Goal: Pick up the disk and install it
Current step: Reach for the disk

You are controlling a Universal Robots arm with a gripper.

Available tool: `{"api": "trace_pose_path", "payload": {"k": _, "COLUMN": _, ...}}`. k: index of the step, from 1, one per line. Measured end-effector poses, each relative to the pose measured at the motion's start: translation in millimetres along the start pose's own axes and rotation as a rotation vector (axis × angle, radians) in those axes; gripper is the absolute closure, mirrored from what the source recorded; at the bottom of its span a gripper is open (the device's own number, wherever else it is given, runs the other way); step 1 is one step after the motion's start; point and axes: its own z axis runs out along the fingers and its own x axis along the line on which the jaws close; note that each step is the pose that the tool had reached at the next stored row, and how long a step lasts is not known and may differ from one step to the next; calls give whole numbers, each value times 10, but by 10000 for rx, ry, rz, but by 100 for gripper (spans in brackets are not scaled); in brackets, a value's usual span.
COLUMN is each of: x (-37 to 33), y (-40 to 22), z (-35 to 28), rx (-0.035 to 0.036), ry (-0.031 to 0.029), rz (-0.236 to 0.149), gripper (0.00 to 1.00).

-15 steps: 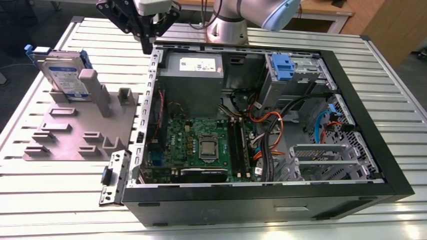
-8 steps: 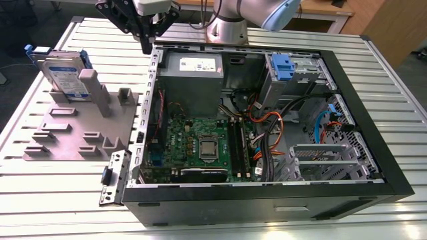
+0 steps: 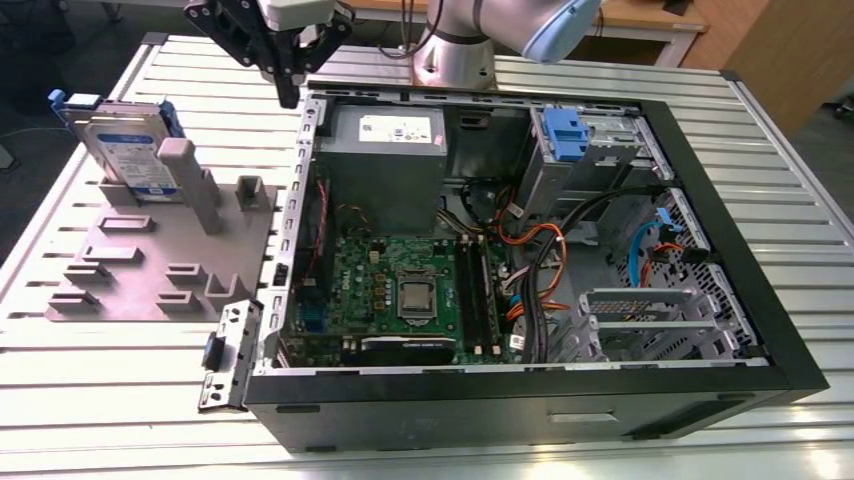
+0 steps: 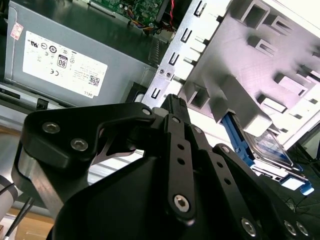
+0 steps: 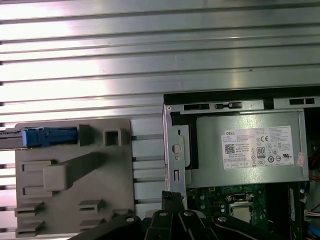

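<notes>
While the gripper (image 3: 288, 97) hangs over the computer case (image 3: 308, 150) wall that faces the grey holder (image 3: 134, 270), its fingers look pressed together with nothing between them. The power supply box (image 3: 384, 140) is just beside it. The disk (image 3: 127, 150) stands on edge in the holder, well apart toward the exterior view's left.

Picking up looks like the step in hand, and the disk is untouched. To do it well, I judge the fingers should part enough to clear the disk's thickness and line up square over its top edge. They should take the flat metal faces rather than the blue bracket ends, then lift straight up so nothing binds in the slot.

The exterior view gives the label face and how high the disk rises above the holder. The first wrist view looks straight down, so the disk (image 5: 50, 136) is a thin blue strip, useful for sideways alignment. The second wrist view catches the disk (image 4: 265, 147) obliquely behind the holder's posts.
</notes>
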Motion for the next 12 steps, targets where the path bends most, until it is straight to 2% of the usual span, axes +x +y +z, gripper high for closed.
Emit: {"api": "trace_pose_path", "payload": {"k": 12, "x": 43, "y": -3, "z": 0, "rx": 0, "ry": 0, "rz": 1, "gripper": 89}}
